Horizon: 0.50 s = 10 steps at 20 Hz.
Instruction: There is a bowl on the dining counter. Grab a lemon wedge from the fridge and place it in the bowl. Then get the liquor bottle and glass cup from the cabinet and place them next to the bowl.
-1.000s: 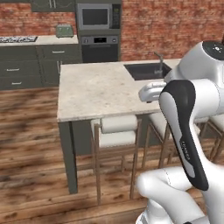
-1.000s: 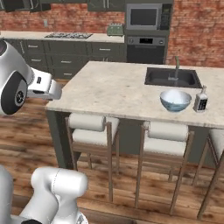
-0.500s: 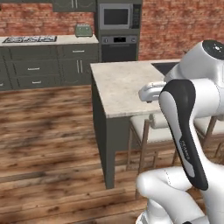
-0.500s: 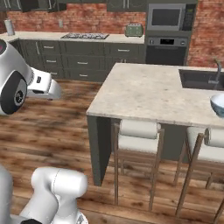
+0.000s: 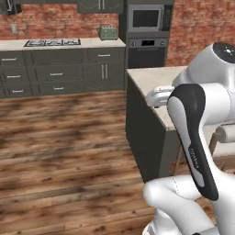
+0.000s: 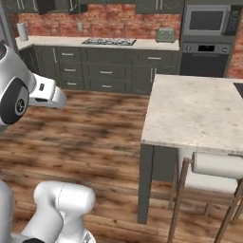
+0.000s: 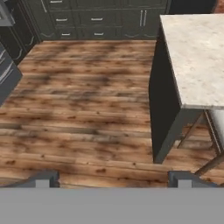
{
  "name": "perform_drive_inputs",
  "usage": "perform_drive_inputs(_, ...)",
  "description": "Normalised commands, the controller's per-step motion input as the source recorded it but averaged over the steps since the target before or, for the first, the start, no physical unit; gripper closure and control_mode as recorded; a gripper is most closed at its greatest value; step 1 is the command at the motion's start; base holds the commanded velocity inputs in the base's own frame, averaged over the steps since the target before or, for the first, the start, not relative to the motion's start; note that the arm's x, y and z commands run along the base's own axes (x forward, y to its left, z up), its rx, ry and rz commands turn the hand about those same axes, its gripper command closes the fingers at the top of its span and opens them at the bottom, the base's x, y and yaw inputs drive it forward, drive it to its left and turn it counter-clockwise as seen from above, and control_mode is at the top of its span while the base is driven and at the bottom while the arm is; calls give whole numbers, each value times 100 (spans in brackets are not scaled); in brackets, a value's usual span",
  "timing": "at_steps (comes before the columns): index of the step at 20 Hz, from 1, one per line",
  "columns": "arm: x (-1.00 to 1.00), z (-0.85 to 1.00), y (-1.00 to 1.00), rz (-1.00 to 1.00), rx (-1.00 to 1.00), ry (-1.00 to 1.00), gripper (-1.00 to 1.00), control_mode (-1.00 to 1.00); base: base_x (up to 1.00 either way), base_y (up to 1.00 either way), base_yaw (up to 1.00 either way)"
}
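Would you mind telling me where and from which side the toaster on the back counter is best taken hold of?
Probably grip the toaster across its depth, front face to back face, coming down from above. It stands upright on the back counter with its broad face toward the room, which looks too wide to span; its depth is hard to judge.

floor [image 7: 87, 109]: wood planks, streaked grain, faint sheen. dining counter [image 6: 199, 111] top: speckled stone, matt, smooth. far wall [image 6: 123, 21]: rough red brick. cabinets [image 5: 59, 73]: dark painted fronts, metal handles. oven [image 5: 147, 46]: dark, glossy.
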Motion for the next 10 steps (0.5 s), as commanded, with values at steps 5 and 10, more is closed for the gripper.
perform_drive_inputs(5, 0, 0, 0, 0, 0, 0, -100, 100, 93, 100, 0)
perform_drive_inputs(10, 0, 0, 0, 0, 0, 0, -100, 100, 100, 80, -2)
